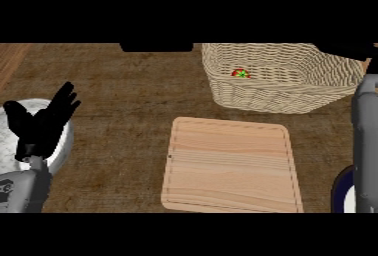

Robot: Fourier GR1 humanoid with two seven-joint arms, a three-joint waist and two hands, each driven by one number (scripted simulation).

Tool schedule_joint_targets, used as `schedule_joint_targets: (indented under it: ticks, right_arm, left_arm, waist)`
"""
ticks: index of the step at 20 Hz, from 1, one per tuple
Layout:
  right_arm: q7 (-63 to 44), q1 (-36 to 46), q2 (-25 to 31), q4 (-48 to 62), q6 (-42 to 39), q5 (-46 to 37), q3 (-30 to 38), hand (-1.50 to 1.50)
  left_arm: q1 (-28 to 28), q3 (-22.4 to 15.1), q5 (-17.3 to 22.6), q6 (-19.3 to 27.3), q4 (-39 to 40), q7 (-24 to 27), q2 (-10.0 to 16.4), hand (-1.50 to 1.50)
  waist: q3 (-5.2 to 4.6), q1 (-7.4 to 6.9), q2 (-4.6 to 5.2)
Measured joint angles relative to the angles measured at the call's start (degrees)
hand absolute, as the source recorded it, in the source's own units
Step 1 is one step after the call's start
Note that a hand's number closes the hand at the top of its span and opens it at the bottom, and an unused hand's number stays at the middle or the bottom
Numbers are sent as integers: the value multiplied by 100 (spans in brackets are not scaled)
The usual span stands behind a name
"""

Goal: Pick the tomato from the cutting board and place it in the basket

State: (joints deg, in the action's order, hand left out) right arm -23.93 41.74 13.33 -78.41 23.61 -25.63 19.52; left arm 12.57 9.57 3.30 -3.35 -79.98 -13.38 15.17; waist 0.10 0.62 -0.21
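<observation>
A dark brown, wood-grained surface (125,100) is seen from steeply above. At the far left, the left robot hand (40,125) is held open with its black fingers pointing up and spread. Its grey forearm (22,190) comes in from the lower left corner. Beneath and behind this hand, a pale grey bowl (65,145) is partly shown, cut off by the left edge.

In the middle, slightly toward the right and low in the view, a light wooden cutting board (232,167) with rounded corners is laid flat, and most of its top is shown. Above it, toward the upper right and apart from the board, a woven wicker basket (284,92) is placed on the surface. The tomato (241,74), red with a green top, is seen inside the basket, low against its left inner wall.

Along the right edge, a second grey forearm (365,140) is stretched upward beside the basket. The right robot hand (353,50) is glimpsed only as a dark shape over the basket's far right corner, and whether it is open or closed cannot be told. In the lower right corner, a dark-rimmed plate (341,192) is partly hidden by that forearm.
</observation>
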Motion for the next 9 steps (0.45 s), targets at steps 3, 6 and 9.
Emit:
schedule_joint_targets:
  ticks: [3,6,9]
  right_arm:
    - [43,-525,379,-421,-614,684,399,-150]
    - [217,-1052,839,-552,-1356,1312,783,-150]
    - [374,-1523,1235,-618,-2088,1949,1178,-150]
  left_arm:
    - [-41,59,23,-48,27,93,47,0]
    - [-134,38,34,-37,-101,104,-10,0]
    - [-177,37,43,-62,-182,73,1,0]
  waist:
    - [2,37,-8]
    - [5,36,-12]
    - [5,31,-9]
